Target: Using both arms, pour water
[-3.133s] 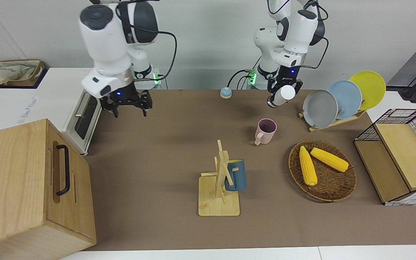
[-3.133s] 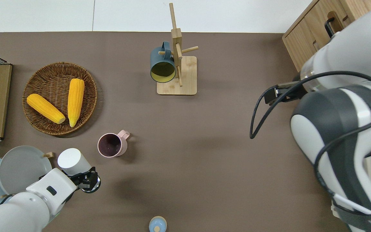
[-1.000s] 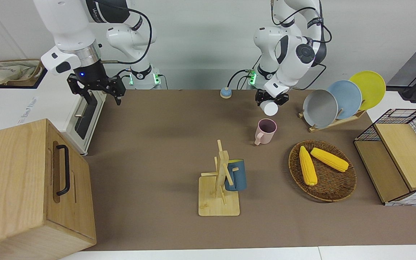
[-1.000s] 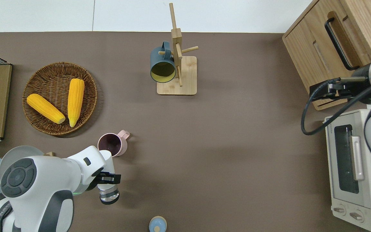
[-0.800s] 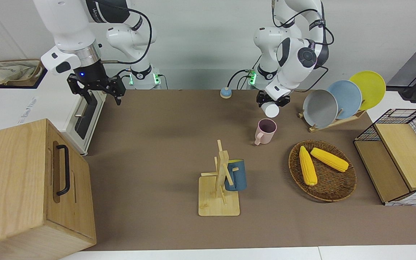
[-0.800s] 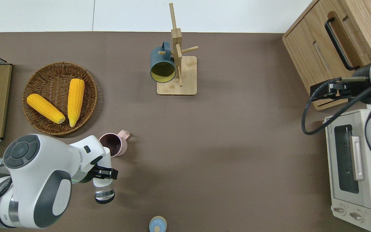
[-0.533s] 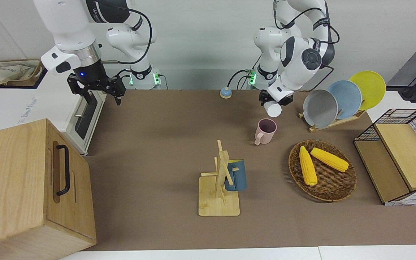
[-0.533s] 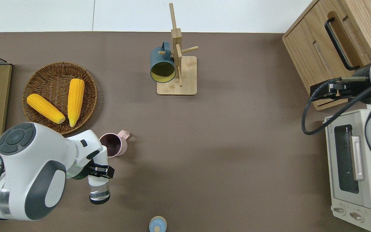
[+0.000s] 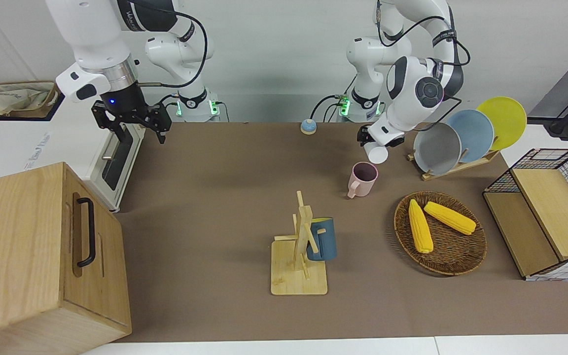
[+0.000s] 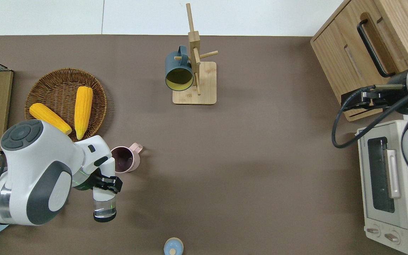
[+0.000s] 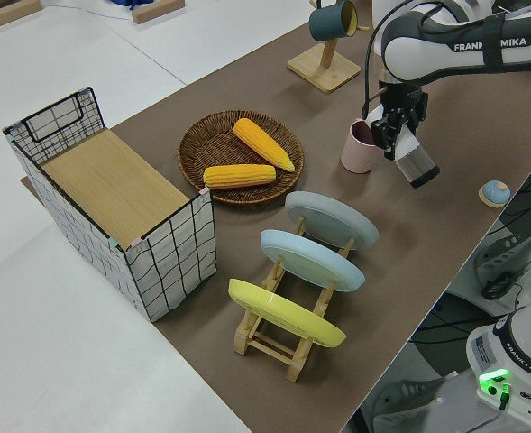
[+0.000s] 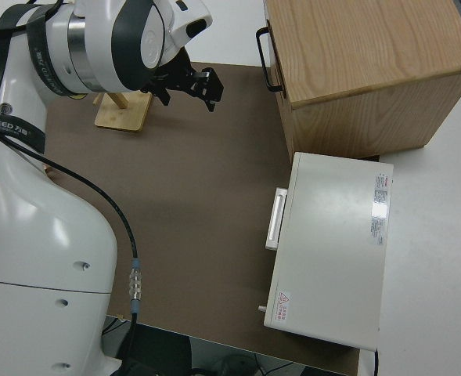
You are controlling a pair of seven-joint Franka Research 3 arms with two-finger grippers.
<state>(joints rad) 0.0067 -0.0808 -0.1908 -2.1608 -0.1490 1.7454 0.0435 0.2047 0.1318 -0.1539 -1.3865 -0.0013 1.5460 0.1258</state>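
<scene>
The parked right gripper (image 9: pixel 131 123) has its fingers spread. The left gripper (image 10: pixel 105 183) pinches a clear bottle (image 10: pixel 104 204) by its white upper part, tipped on its side beside the pink mug (image 9: pixel 363 179). The bottle looks light, smooth and slippery; a mid-body hold seems steadier

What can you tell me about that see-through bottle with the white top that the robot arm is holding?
The bottle is a clear cylinder with a white cap end and a dark base. The left gripper clamps it around the middle, tipped on its side in the air, cap end toward the pink mug standing on the brown table. It touches only the gripper. No water stream is visible.
</scene>
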